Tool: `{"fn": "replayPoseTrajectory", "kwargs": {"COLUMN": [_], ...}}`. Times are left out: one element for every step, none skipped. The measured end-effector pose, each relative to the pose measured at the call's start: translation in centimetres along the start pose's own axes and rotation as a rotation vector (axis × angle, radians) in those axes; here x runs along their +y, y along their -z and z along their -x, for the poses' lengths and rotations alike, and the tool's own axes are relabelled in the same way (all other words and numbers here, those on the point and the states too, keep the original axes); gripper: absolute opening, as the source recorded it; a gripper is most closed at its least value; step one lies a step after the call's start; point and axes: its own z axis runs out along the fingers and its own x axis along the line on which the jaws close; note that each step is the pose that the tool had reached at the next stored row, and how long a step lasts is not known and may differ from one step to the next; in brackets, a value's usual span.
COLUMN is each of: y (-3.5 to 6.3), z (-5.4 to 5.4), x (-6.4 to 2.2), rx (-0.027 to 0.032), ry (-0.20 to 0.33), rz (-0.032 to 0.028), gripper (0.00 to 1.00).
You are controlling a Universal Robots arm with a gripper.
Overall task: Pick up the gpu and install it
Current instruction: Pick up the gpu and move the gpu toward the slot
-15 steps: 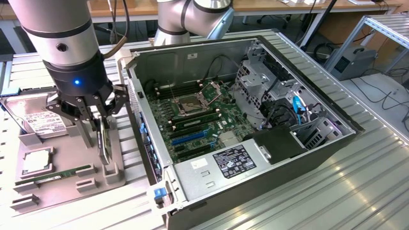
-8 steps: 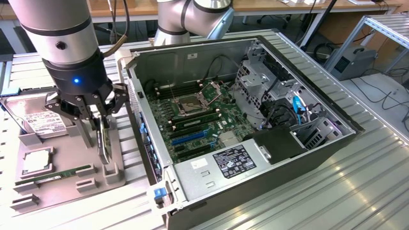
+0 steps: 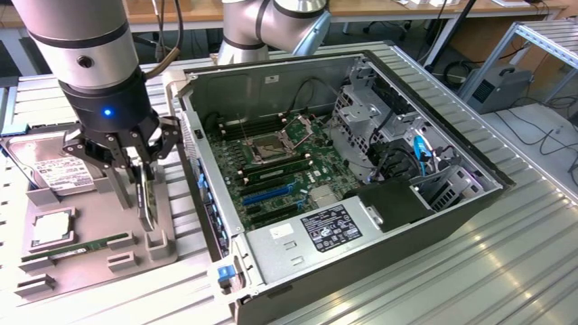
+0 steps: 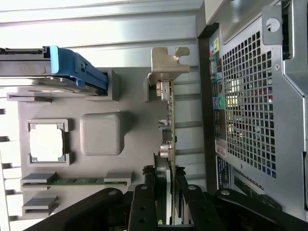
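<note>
The gpu (image 4: 169,120), held on edge above the grey holder (image 3: 91,264) directly beneath the gripper (image 3: 135,162), is clamped between its 2 half-closed fingers (image 4: 144,202) and has been lifted out.

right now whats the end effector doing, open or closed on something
End effector: clamped on the gpu, which is held on edge above the grey holder tray.

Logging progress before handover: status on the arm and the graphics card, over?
Gripper shut on thin green circuit card with black face. Card upright, held above grey plastic holder tray. Open black computer case close alongside.
</note>
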Motion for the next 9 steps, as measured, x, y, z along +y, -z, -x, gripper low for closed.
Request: {"fn": "replayPoseTrajectory", "kwargs": {"y": [0.03, 0.05, 0.08, 0.11, 0.14, 0.18, 0.22, 0.24, 0.31], "z": [0.0, 0.0, 0.0, 0.01, 0.01, 0.01, 0.01, 0.01, 0.01], "x": [0.0, 0.0, 0.0, 0.0, 0.0, 0.0, 0.0, 0.0, 0.0], "rx": [0.0, 0.0, 0.0, 0.0, 0.0, 0.0, -0.0001, 0.0, 0.0001], "ry": [0.0, 0.0, 0.0, 0.0, 0.0, 0.0, 0.0, 0.0, 0.0], "rz": [0.0, 0.0, 0.0, -0.0001, -0.0001, 0.0, 0.0001, 0.0, 0.0], "gripper": [0.27, 0.27, 0.27, 0.27, 0.27, 0.27, 0.27, 0.27, 0.27]}}
